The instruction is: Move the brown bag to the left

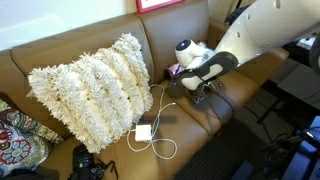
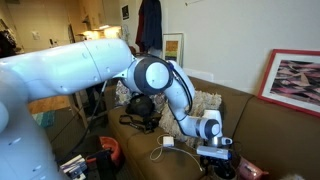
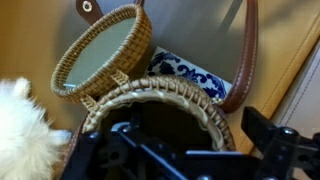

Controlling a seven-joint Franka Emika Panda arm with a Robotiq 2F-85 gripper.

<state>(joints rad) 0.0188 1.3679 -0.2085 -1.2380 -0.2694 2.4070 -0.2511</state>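
The brown bag (image 3: 190, 92) is a round woven tan pouch, seen from above in the wrist view, with its round lid (image 3: 100, 55) tipped open behind it. Its brown strap (image 3: 246, 60) curves along the right. My gripper (image 3: 180, 142) is right over the bag, open, with one dark finger on each side of the woven rim. A small blue-patterned square (image 3: 185, 72) lies just behind the bag. A white fluffy toy (image 3: 20, 130) is at its left. In both exterior views the gripper (image 1: 200, 88) (image 2: 215, 152) is low over the sofa seat and hides the bag.
A brown leather sofa (image 1: 120, 160) holds a large shaggy cream pillow (image 1: 95, 85), a white charger with a cable (image 1: 145, 132) and a black camera (image 1: 88, 163). A patterned cushion (image 1: 18, 135) is at the sofa's end. A framed picture (image 2: 300, 82) hangs on the wall.
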